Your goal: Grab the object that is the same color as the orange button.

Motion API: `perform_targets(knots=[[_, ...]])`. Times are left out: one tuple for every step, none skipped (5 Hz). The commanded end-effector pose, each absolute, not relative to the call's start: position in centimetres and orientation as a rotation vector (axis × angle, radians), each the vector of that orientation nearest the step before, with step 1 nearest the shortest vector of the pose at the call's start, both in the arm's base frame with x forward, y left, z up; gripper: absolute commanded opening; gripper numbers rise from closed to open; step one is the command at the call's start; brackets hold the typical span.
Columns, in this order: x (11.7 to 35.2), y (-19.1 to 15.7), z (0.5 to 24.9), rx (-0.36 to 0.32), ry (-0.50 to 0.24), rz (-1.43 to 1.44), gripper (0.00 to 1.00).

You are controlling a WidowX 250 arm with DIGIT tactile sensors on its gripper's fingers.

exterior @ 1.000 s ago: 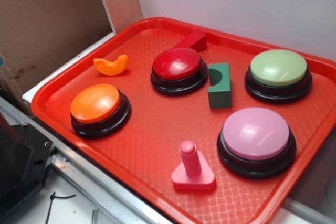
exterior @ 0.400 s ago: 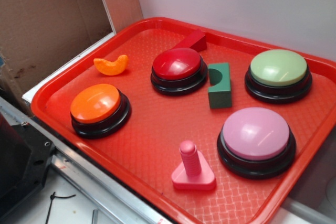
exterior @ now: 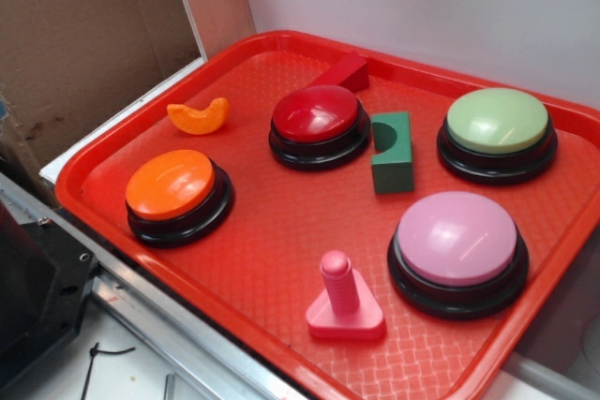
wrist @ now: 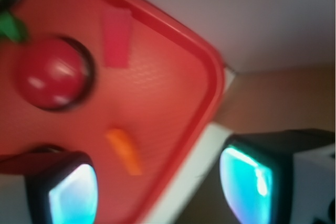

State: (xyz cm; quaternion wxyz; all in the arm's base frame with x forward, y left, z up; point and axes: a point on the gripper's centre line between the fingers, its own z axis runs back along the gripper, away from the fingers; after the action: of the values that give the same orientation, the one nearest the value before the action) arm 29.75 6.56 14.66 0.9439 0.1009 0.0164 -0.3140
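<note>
Up on the exterior view, the red tray carried everything, and I took the red dome button as my marker. The orange crescent piece lay to that button's left, well apart from it, near the tray's rim. The orange button sat nearer the camera than the crescent. A green block stood just right of the red button, a red wedge behind it. Only a dark scrap of the arm showed at the top edge.

From the wrist view, blurred, the gripper had its jaws spread wide apart, empty. The crescent lay between the fingers, below the red button.
</note>
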Motion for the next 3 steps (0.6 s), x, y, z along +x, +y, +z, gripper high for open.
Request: perform_targets(knots=[[28.4, 6.9, 11.5, 0.148, 0.14, -0.846, 1.0], [28.4, 7.0, 9.1, 0.121, 0.174, -0.828, 1.0], [27.8, 7.2, 6.6, 0.136, 0.215, -0.84, 1.0]])
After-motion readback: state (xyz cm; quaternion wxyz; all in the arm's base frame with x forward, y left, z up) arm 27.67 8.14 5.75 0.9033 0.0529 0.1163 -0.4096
